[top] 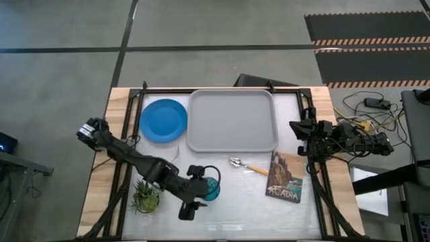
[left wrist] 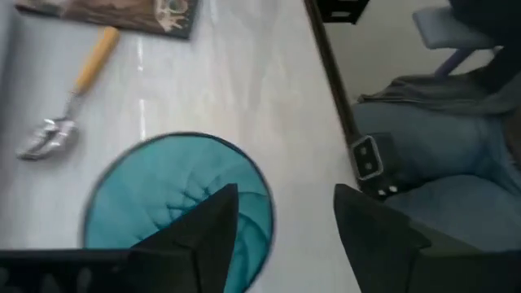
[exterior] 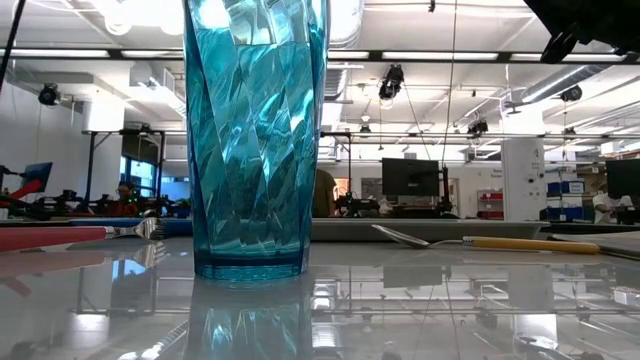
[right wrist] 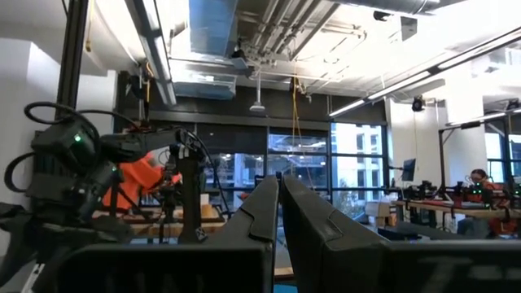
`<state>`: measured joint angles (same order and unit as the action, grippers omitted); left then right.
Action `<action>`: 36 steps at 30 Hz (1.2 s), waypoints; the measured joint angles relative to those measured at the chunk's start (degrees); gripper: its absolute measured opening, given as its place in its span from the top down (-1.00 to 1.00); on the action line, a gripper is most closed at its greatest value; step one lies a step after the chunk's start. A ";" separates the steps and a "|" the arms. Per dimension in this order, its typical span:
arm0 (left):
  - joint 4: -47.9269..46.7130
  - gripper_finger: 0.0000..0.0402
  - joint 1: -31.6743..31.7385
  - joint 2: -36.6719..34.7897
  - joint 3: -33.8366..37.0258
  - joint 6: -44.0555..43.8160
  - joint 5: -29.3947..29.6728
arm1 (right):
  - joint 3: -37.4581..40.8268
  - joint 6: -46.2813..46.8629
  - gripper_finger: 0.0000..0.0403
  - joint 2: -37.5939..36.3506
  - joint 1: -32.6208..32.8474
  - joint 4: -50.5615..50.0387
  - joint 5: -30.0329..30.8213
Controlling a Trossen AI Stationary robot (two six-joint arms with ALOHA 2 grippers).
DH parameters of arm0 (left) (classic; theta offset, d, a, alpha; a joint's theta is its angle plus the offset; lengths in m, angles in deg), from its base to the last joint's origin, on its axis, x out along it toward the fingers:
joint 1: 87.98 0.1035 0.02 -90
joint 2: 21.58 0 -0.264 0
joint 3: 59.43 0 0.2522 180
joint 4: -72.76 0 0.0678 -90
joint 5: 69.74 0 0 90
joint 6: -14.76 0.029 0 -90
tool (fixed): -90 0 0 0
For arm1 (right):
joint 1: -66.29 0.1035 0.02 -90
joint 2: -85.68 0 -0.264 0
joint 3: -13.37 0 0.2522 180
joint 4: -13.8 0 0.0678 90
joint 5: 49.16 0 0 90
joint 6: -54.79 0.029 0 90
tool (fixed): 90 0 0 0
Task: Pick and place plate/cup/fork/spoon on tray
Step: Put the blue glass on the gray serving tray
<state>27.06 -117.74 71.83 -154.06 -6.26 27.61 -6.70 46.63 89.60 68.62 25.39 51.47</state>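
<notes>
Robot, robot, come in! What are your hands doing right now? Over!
Left gripper open, above the cup, nothing held. Right gripper shut, parked at table's right edge. Tray empty. Nothing blocking the cup.

plate [top: 163, 120] touching tray [top: 232, 120] on its left | spoon [top: 247, 166] near tray's front edge, book [top: 285, 176] just right of it | cup [top: 211, 186] front centre of counter [top: 255, 208] | plant [top: 145, 196] left of cup

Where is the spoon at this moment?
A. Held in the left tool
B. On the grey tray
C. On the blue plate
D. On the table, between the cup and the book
D: the spoon lies on the table, between the cup and the book, below the tray.
</notes>
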 joint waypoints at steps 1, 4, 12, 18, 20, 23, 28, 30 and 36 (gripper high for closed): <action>0.03 0.07 -0.10 0.19 0.02 0.19 0.40 | 0.00 0.01 0.96 0.00 0.00 -0.05 -0.02; -0.40 0.07 -0.29 1.34 0.55 0.22 0.45 | 0.00 0.09 0.96 0.01 0.00 -0.15 -0.01; -1.66 0.07 -0.41 3.69 0.80 0.35 0.27 | 0.00 0.22 0.96 0.01 0.00 -0.15 -0.02; -1.59 0.30 -0.37 3.98 1.35 0.35 0.26 | 0.00 0.22 0.96 0.00 0.01 -0.18 -0.02; -1.73 0.44 -0.39 4.02 1.57 0.37 0.25 | 0.00 0.22 0.96 0.01 0.01 -0.18 -0.02; -1.66 0.68 -0.39 4.02 1.55 1.37 0.23 | 0.00 0.22 0.96 0.00 0.01 -0.18 -0.02; -1.82 0.96 -0.37 4.02 0.53 6.87 0.24 | 0.00 0.22 0.96 -0.01 0.01 -0.20 -0.02; -1.83 0.97 -0.37 3.88 -0.40 8.63 0.18 | 0.00 0.22 0.96 0.01 0.00 -0.20 -0.02; -1.60 0.99 1.64 1.02 -3.08 15.24 0.17 | 0.00 0.22 0.96 0.01 0.02 -0.22 -0.02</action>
<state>25.45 -116.11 72.85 -157.14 8.98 27.77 -6.70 46.84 89.60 68.64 25.17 51.46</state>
